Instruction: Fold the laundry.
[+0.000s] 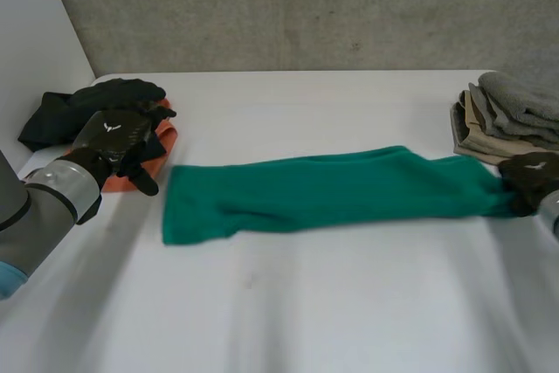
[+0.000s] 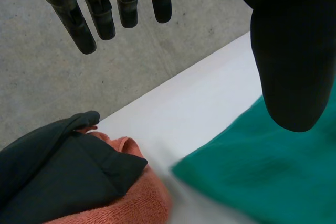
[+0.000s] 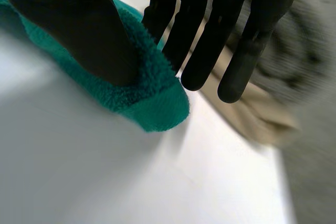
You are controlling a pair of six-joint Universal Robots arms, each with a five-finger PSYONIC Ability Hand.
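White table (image 1: 288, 303). Green towel (image 1: 323, 189): lay stretched lengthwise mid-table, fold judged unfinished. Folded stack (image 1: 511, 120), near its right end: done. Black-and-orange heap (image 1: 52, 115), far left: unfolded. Right hand (image 1: 533, 176): pinched the towel's right end. Left hand (image 1: 118, 137): fingers straight, empty, over the heap.

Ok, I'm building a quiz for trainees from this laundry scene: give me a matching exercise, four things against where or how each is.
Things:
1 green towel
2 orange cloth
3 folded stack
4 left hand

States:
A under a black garment
B open, holding nothing
C piled at the table's right end
D laid out long, one end pinched by the right hand

Pairs: 1-D, 2-A, 3-C, 4-B
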